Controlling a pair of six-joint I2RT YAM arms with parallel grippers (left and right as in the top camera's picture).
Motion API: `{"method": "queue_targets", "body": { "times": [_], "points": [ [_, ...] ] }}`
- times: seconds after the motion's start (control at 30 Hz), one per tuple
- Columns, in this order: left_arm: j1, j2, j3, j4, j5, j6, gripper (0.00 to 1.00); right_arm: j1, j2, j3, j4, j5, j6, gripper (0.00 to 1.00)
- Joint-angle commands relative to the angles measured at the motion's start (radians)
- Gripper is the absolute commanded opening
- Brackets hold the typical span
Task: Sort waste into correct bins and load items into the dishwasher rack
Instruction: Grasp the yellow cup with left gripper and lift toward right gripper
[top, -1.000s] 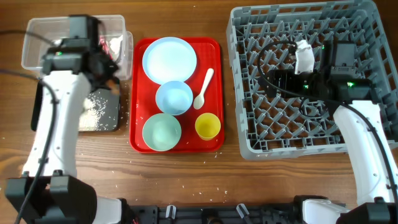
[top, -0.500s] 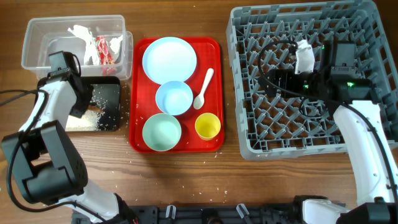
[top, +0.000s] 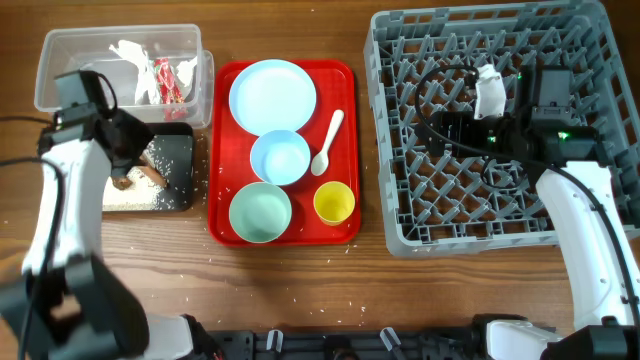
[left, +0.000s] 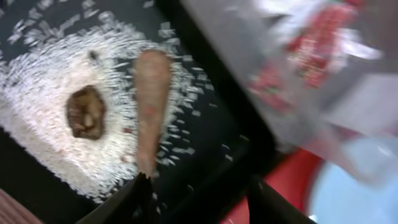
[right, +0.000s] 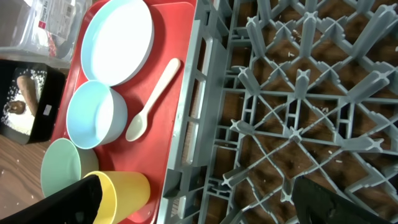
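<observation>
The red-and-white wrapper (top: 165, 80) (left: 311, 50) lies in the clear tub (top: 60, 50). The black tray (top: 175, 150) (left: 211, 143) holds rice crumbs (top: 130, 195) (left: 43, 93), the brown stick (top: 150, 173) (left: 152, 106) and the brown lump (top: 120, 183) (left: 86, 112). My left gripper (top: 135, 148) (left: 202, 199) hangs open and empty over that tray. The plate (top: 272, 92) (right: 118, 40), light blue bowl (top: 280, 157) (right: 96, 115), teal bowl (top: 260, 212), yellow cup (top: 334, 203) (right: 127, 193) and spoon (top: 328, 143) (right: 152, 99) sit on the red tray. My right gripper (top: 440, 128) (right: 205, 208) is open and empty over the rack (top: 400, 235) (right: 298, 93).
The red serving tray (top: 222, 150) (right: 180, 18) lies between the bins and the rack. Loose rice crumbs are scattered on the wood around the black tray and in front of the red tray. A cable runs across the rack to my right arm.
My left arm has swung off the clear tub to the left and now sits over the black tray, uncovering the wrapper in the tub. The right arm has not moved.
</observation>
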Motion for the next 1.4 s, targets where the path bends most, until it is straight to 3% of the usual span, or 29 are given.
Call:
{"method": "queue_targets", "body": {
  "times": [0.0,0.33,0.47,0.67,0.77,0.93,1.17,1.37],
  "points": [
    [-0.082,-0.100,0.019,-0.034,0.210,0.165,0.50,0.000,0.009,0.010,-0.001,0.006,0.007,1.00],
    [-0.644,-0.056,0.009,-0.087,0.270,0.218,0.62,0.000,0.009,0.010,-0.002,0.006,0.007,1.00],
    [-0.823,0.059,0.008,-0.098,0.241,0.231,0.59,0.000,0.009,0.010,-0.005,0.006,0.007,1.00],
    [-0.847,0.150,0.008,-0.151,0.237,0.228,0.50,0.000,0.009,0.010,-0.024,0.006,0.007,1.00],
    [-0.847,0.151,0.008,-0.157,0.236,0.231,0.26,0.000,0.009,0.010,-0.024,0.006,0.007,1.00],
    [-0.847,0.151,0.008,-0.146,0.236,0.231,0.06,0.000,0.009,0.010,-0.024,0.006,0.007,0.99],
    [-0.820,0.131,0.009,-0.146,0.251,0.230,0.04,0.000,0.009,0.010,-0.028,0.006,0.007,1.00],
    [-0.631,-0.014,0.032,-0.117,0.504,0.230,0.04,0.000,0.008,0.010,0.000,-0.121,0.007,1.00]
  ]
}}
